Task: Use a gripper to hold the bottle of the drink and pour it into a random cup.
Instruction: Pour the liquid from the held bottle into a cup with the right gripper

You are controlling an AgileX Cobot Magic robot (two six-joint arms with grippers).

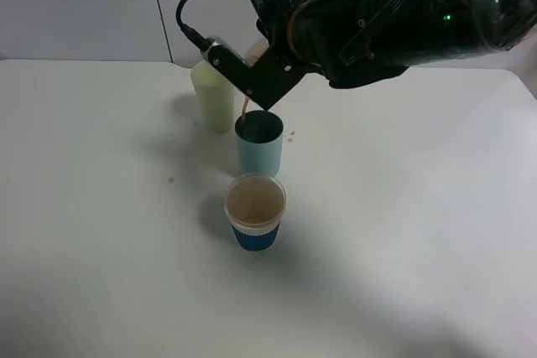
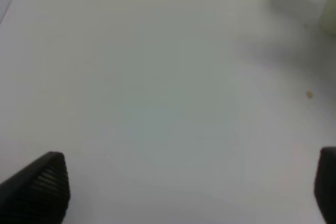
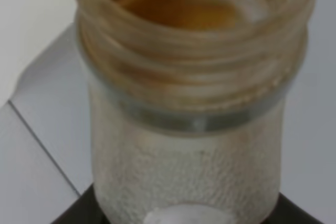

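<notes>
Far left: left gripper (image 2: 191, 184) over bare white table (image 1: 101, 207), ribbed black fingers (image 2: 44, 187) spread wide, nothing between them. Left of centre, far side: pale yellow-green tumbler (image 1: 214, 94), upright, tapered, matte. Just right of it: right gripper (image 1: 252, 80), black, on bulky wrapped arm (image 1: 403, 14) reaching in from far right, jaws pinching bottle (image 3: 189, 145) low on its body. Bottle of clear plastic, pebbled skin, wide threaded open neck, brown drink inside. Neck sticks out past the fingertips, tipped down toward near left; mostly hidden behind the claw from above, label not visible. Thin brown stream (image 1: 244, 108) dropping from the mouth into teal cup (image 1: 259, 153) directly under the gripper. Teal cup upright, tapered, smooth, dark inside. Just near of it: clear cup (image 1: 255, 207) with blue ribbed sleeve, brownish inside. A few small brown specks (image 1: 171, 179) on the table around the cups.
</notes>
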